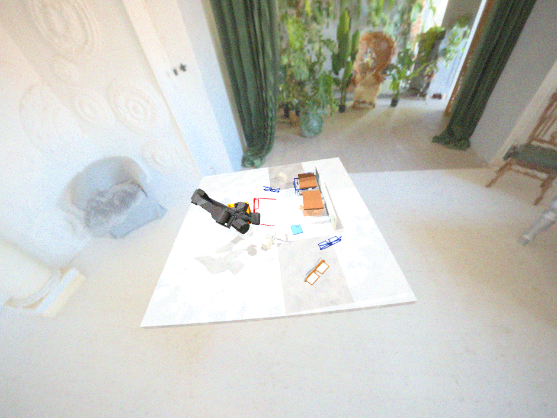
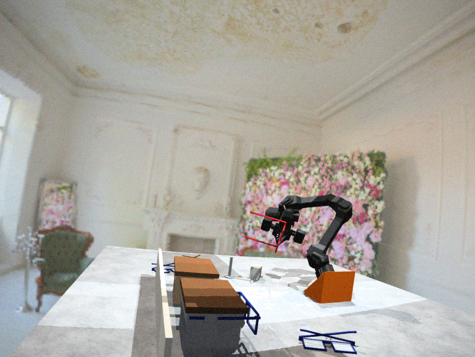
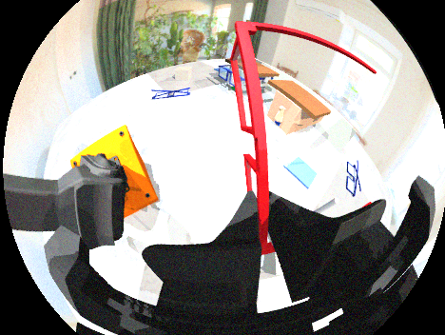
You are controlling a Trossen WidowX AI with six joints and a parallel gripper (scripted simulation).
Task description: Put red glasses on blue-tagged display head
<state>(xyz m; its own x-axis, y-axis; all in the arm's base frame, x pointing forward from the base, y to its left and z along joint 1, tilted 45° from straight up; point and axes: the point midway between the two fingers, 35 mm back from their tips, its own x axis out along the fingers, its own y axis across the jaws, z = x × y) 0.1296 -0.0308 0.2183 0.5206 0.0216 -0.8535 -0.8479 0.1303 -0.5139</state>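
Note:
My gripper [image 2: 278, 238] [image 3: 256, 195] is shut on the red glasses [image 1: 265, 198] [image 2: 283, 230] [image 3: 259, 143] and holds them in the air by one side of the front frame. The front stands steep and both temples are open, pointing toward the side of the heads. The bare head [image 1: 312, 212] [image 2: 177, 293] [image 3: 285, 111] has a brown flat top, a nose and a small blue tag [image 3: 278, 123] below it; it is well apart from the glasses. The other head [image 2: 210, 332] wears blue glasses [image 2: 251, 317]. The fingertips are hidden in the top view.
An upright board [image 1: 331, 204] [image 2: 163, 307] stands behind the heads. A light blue tile [image 1: 296, 229] [image 3: 300, 172] lies before them. Folded blue glasses [image 1: 271, 189] [image 3: 167, 93], more blue glasses [image 1: 330, 243], orange glasses [image 1: 316, 272], a post [image 2: 230, 265] and small block [image 2: 255, 272] are about.

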